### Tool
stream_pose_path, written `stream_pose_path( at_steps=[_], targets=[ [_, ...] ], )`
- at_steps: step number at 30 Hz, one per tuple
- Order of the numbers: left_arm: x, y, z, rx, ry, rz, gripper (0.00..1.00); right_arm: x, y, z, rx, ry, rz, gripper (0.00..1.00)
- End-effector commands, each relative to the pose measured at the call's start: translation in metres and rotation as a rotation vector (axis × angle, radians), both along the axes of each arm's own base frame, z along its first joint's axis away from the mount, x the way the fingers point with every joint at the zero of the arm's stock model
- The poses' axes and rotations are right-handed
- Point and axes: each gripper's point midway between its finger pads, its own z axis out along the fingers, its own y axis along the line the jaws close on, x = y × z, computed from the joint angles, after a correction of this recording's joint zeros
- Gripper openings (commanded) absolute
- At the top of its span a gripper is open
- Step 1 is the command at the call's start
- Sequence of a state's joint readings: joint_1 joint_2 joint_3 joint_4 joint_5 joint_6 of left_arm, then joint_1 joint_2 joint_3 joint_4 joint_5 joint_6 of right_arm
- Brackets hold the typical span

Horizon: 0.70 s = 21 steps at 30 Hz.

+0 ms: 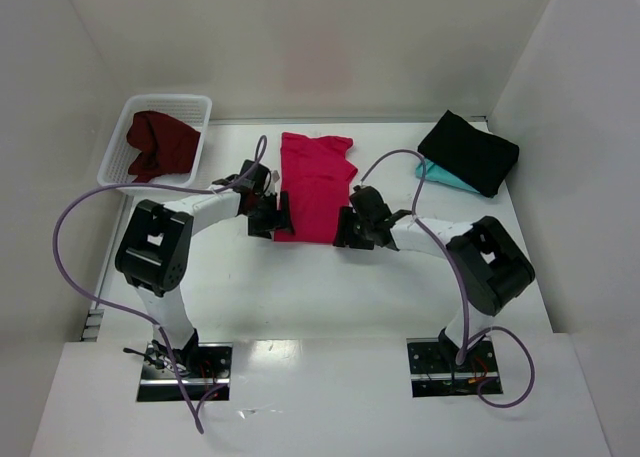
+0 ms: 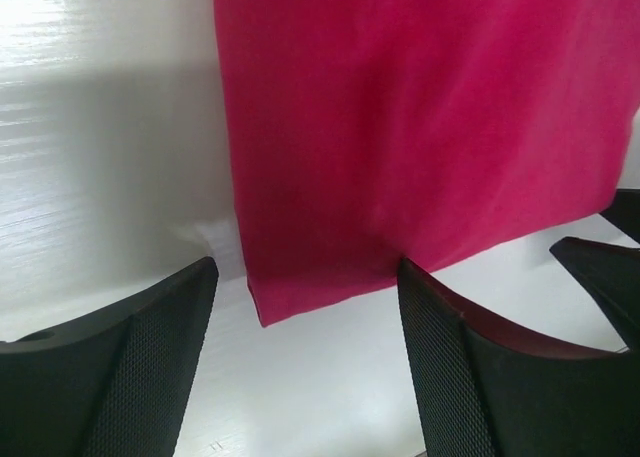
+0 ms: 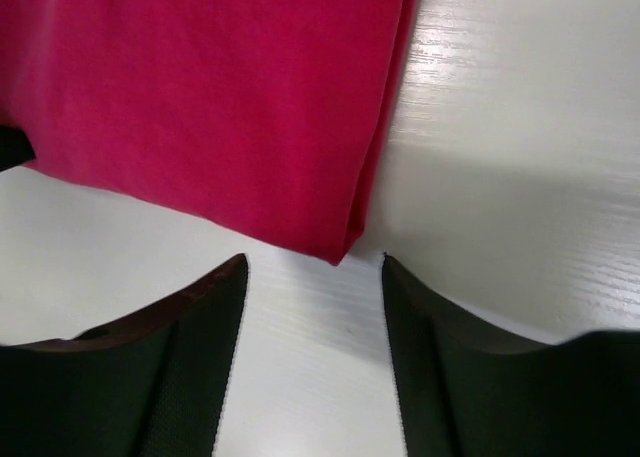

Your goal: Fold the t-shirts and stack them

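Lying flat mid-table [image 1: 300, 287], the crimson-pink t-shirt [image 1: 315, 182] is flanked at its near corners by both grippers. The left gripper [image 2: 305, 265] is seen wide open at the near-left corner, with nothing clamped. The right gripper [image 3: 312, 259] is likewise open and empty, the near-right corner just ahead of its gap. The maroon t-shirt [image 1: 160, 145] is heaped in the white basket [image 1: 170, 101], far left. The black t-shirt [image 1: 468, 152] is laid over the teal t-shirt [image 1: 445, 180], far right.

crimson-pink t-shirt [image 1: 315, 182], maroon t-shirt [image 1: 160, 145], black t-shirt [image 1: 468, 152], teal t-shirt [image 1: 447, 179], white basket [image 1: 172, 100]
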<state>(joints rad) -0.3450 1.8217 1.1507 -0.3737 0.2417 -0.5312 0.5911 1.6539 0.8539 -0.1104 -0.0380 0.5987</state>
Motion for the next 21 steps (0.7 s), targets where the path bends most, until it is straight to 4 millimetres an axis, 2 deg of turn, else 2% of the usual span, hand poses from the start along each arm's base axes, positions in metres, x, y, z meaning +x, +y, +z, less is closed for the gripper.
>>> stream_pose_path(
  at_steps=[1,5,7,11,15,18,19,21],
  targets=[
    [-0.003,-0.006,-0.008,-0.026,0.018,-0.007,0.79,0.015,0.007,-0.001,0.004,-0.024,-0.012,0.58],
    [-0.005,-0.007,-0.011,-0.032,0.030,-0.012,0.77,0.017,0.011,0.000,0.017,-0.028,-0.006,0.49],
    [-0.006,-0.007,-0.014,-0.029,0.038,-0.012,0.70,0.019,0.012,0.000,0.017,-0.028,-0.006,0.45],
    [-0.009,-0.006,-0.017,-0.026,0.047,-0.011,0.53,0.020,0.013,-0.006,0.012,-0.021,-0.006,0.18],
    [-0.016,-0.003,-0.025,-0.014,0.069,-0.019,0.42,0.018,0.012,-0.009,0.011,-0.019,-0.006,0.03],
    [-0.019,-0.002,-0.028,-0.011,0.078,-0.019,0.32,0.019,0.010,-0.004,0.019,-0.034,-0.019,0.00],
    [-0.022,-0.001,-0.030,-0.008,0.087,-0.018,0.22,0.016,0.007,-0.008,0.006,-0.028,-0.024,0.00],
    [-0.027,-0.003,-0.033,-0.006,0.099,-0.021,0.15,0.014,0.005,-0.004,0.012,-0.037,-0.025,0.00]
  ],
)
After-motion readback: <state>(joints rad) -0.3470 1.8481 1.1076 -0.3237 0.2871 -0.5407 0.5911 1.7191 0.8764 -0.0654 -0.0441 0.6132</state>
